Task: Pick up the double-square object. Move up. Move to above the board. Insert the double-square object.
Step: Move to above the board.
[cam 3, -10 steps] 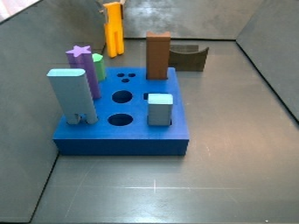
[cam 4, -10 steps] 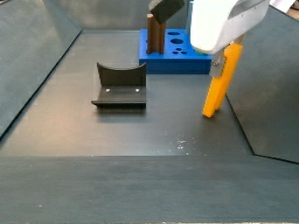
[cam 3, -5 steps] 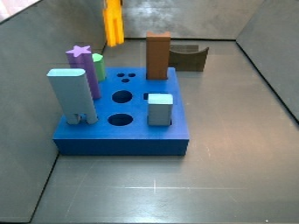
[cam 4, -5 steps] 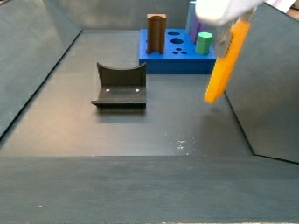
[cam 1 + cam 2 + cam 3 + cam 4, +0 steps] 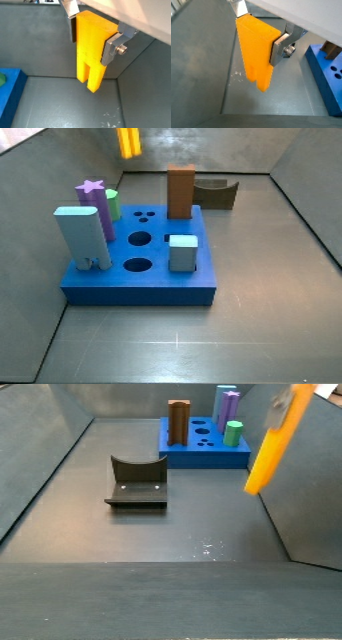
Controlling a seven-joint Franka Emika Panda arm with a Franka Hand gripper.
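Observation:
The double-square object (image 5: 91,50) is a tall orange-yellow prism held between my silver fingers (image 5: 112,46). It also shows in a wrist view (image 5: 256,55). My gripper (image 5: 95,31) is shut on its upper end and holds it in the air, well off the floor. In a side view only its lower end (image 5: 130,141) shows at the top edge, behind the board. In a side view it hangs (image 5: 278,442) at the right, beside the wall. The board (image 5: 140,263) is a blue slab with holes; it also shows far back (image 5: 205,436).
On the board stand a brown block (image 5: 181,194), a light-blue block (image 5: 83,236), a small grey-blue block (image 5: 183,252), a purple star piece (image 5: 91,194) and a green cylinder (image 5: 112,200). A dark curved piece (image 5: 135,481) lies on the floor. Grey walls surround the floor.
The gripper has lifted the double-square object higher in the air; it now hangs high, with only its lower end left in one side view.

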